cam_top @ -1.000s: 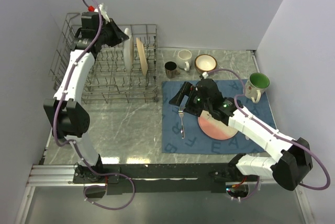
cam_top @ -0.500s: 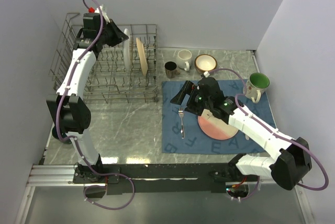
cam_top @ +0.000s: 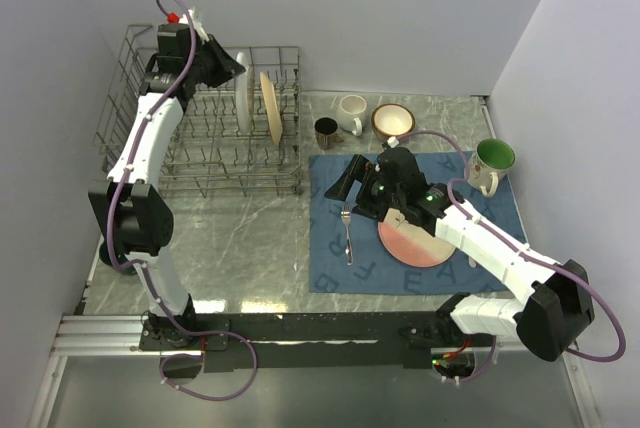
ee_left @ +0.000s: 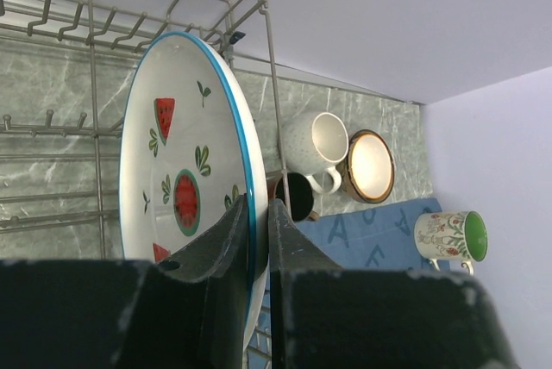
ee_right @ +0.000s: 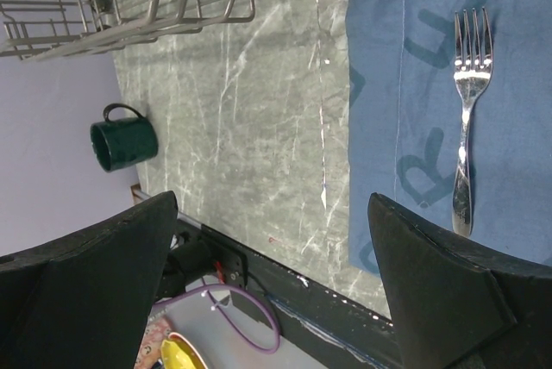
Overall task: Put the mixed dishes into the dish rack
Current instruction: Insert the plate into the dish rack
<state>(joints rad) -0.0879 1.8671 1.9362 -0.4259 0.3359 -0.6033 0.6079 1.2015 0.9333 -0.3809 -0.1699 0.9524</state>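
My left gripper point(ee_left: 257, 214) is clamped on the blue rim of the watermelon plate point(ee_left: 177, 171), which stands upright in the dish rack point(cam_top: 150, 153). My right gripper point(ee_right: 272, 214) hangs spread wide and holds nothing. The fork point(ee_right: 467, 128) lies just ahead of it on the placemat point(ee_right: 414, 84).

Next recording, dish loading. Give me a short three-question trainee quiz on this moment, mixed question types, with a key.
1. True or false: the right gripper stands open, holding nothing.
2. The left gripper is shut on: A a glass tumbler; B the white blue-rimmed watermelon-print plate; C a wooden spoon.
3. Fill in: the silver metal fork lies on the ___ lettered placemat.
Key: 1 true; 2 B; 3 blue.
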